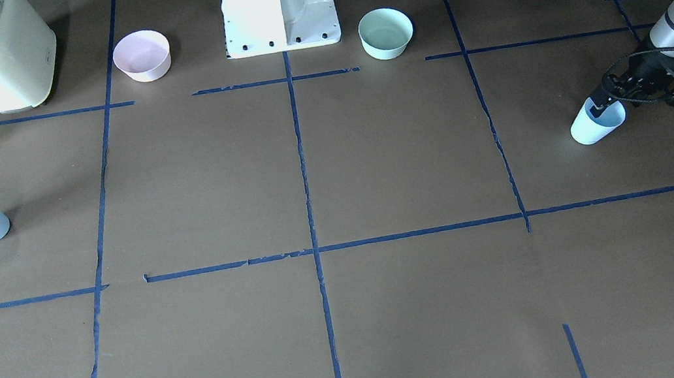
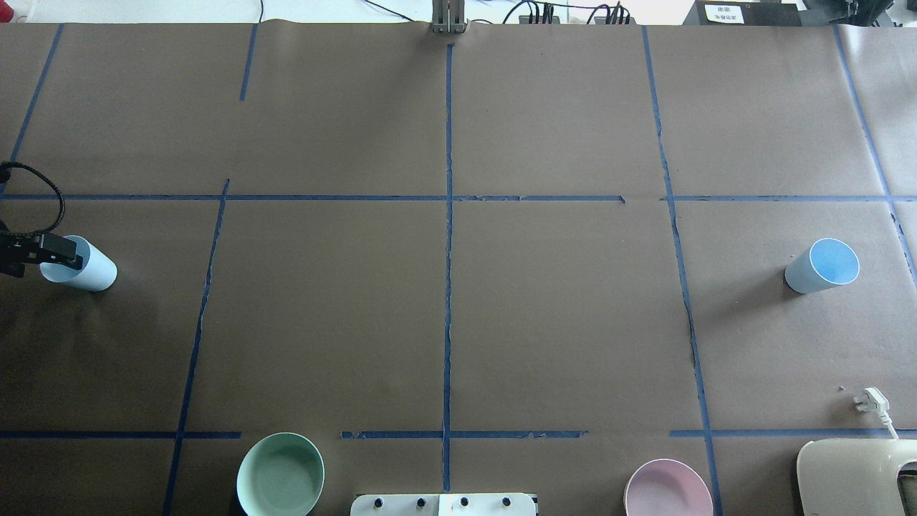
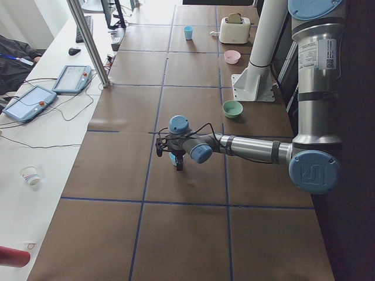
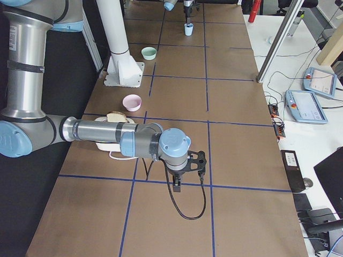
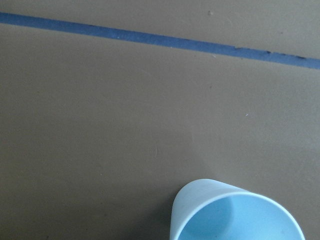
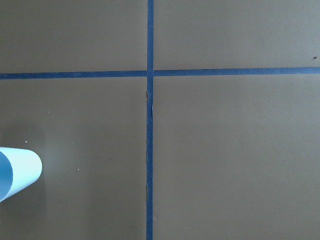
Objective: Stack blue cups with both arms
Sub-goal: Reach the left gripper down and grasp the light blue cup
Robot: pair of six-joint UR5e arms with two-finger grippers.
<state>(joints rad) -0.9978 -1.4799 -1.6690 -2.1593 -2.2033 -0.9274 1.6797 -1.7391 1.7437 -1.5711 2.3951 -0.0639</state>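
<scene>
Closest to us in the overhead view, the white pedestal base (image 2: 444, 504) sits between the mint-green bowl (image 2: 280, 474) and the pink bowl (image 2: 668, 489), with the cream toaster (image 2: 852, 476) in the right corner. Farther out, the left-hand blue cup (image 2: 86, 269) stands upright near the table's left edge. The left gripper (image 1: 602, 107) is at its rim, one finger over the mouth, and it does not yet pinch the wall. The right-hand blue cup (image 2: 820, 266) stands upright on the opposite side. The right gripper (image 4: 178, 186) hangs over a tape crossing apart from it, and its fingers are spread wide.
</scene>
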